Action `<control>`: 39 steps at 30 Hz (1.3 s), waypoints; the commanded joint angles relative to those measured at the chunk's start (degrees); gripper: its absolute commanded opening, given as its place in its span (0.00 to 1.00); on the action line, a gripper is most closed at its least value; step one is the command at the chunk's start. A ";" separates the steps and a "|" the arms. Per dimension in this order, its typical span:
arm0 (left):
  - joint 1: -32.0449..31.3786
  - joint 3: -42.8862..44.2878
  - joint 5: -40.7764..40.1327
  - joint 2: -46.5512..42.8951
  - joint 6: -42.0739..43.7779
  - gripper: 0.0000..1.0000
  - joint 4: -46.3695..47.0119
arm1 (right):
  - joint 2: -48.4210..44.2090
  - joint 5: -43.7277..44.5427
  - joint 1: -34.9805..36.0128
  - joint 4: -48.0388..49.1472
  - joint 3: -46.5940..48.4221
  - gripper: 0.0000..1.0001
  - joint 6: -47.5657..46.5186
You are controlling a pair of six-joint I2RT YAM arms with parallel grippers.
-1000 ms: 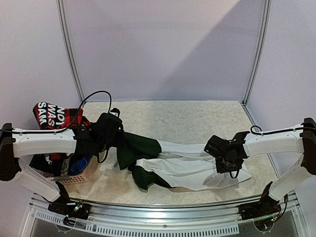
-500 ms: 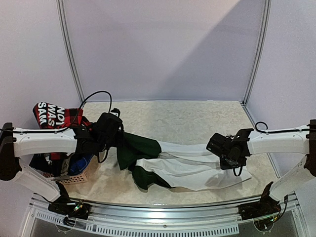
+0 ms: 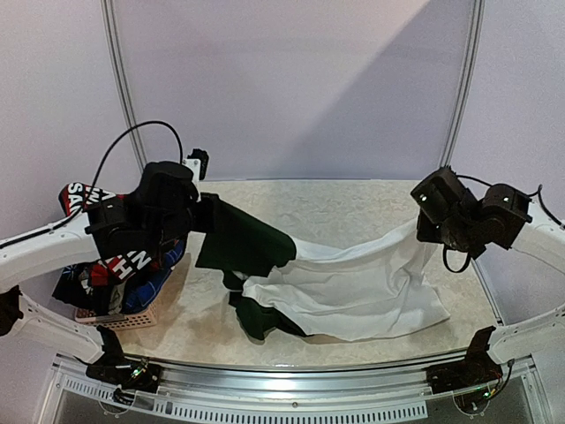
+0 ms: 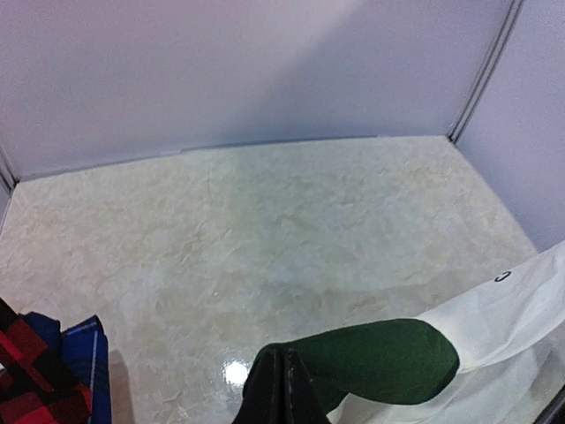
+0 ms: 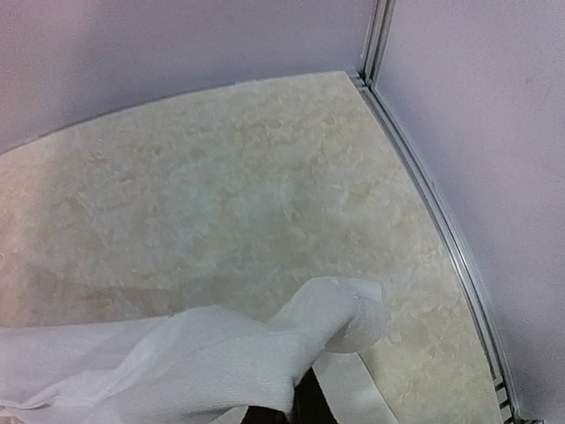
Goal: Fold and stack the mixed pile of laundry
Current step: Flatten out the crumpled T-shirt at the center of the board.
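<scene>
Green cloth is pinched tight between the closed fingers (image 4: 269, 397) of the left gripper (image 3: 199, 215). It is the dark green part of a white and green T-shirt (image 3: 353, 287). White cloth is pinched the same way by the right gripper (image 3: 424, 231), which is closed on it too. In the right wrist view only a dark bit of finger (image 5: 307, 405) shows under a bunched white fold.

Both grippers are up above the table (image 3: 344, 203) and well apart. The T-shirt hangs between them like a sagging line, and its top edge dips in the middle. Its lower part lies on the table near the front edge, with a dark green sleeve (image 3: 260, 320) crumpled there.

Left of the T-shirt sits a small pink basket (image 3: 132, 320). The rest of the laundry pile (image 3: 88, 287) is heaped in and over it. It has a red and black plaid shirt (image 3: 119, 263) with white letters and some blue plaid cloth (image 3: 150, 281). The left arm (image 3: 53, 247) reaches across the pile and hides part of it from above. A black cable (image 3: 132, 132) loops up from that arm. Pale walls (image 3: 291, 88) stand behind the table and on both sides.
</scene>
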 commanded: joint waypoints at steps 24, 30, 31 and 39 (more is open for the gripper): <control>-5.35 37.76 21.77 -11.19 10.35 0.00 -5.09 | -2.83 -31.79 0.20 -1.30 53.63 0.00 -34.83; -5.35 46.50 31.91 -9.00 9.45 0.00 -4.16 | -0.38 -37.66 0.21 -1.62 64.96 0.00 -35.34; -5.36 48.08 33.00 -8.60 9.36 0.00 -4.23 | -0.11 -37.64 0.14 -1.59 66.25 0.00 -35.51; -5.35 60.75 40.48 -5.04 8.13 0.00 -4.29 | 0.55 -37.29 0.18 -0.41 71.15 0.00 -35.87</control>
